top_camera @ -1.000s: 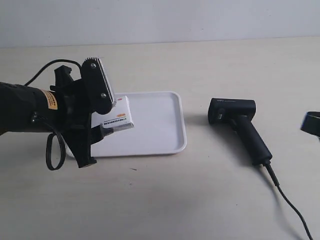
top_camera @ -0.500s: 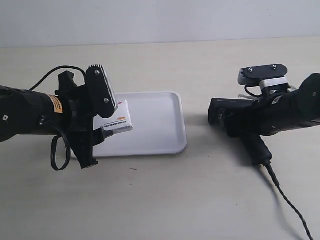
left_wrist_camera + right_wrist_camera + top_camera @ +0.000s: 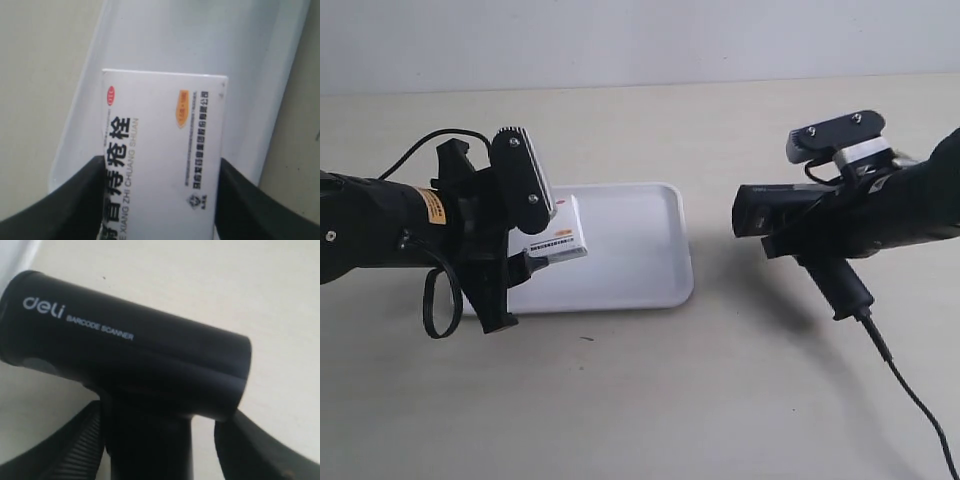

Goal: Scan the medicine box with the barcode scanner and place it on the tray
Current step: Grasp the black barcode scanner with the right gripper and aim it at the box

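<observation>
The medicine box [image 3: 560, 235] hangs just above the near left part of the white tray [image 3: 640, 250], and the left gripper [image 3: 535, 238] is shut on it. In the left wrist view the carton [image 3: 165, 145] sits between both black fingers [image 3: 75, 205], with the tray [image 3: 200, 45] behind it. Its barcode edge faces the arm at the exterior view's right. There the right gripper [image 3: 820, 245] is shut around the handle of the black barcode scanner [image 3: 775, 212]. The right wrist view shows the scanner [image 3: 125, 350] head crosswise, with its handle running down between the fingers [image 3: 55, 450].
The scanner's black cable [image 3: 910, 400] trails over the beige table toward the near right corner. A looped black cable [image 3: 435, 300] hangs under the arm at the exterior view's left. A pale wall runs along the back.
The right arm came in from the right edge, closed on the scanner's handle, and the scanner has shifted slightly up and toward the tray. The left gripper with the box has barely moved.
</observation>
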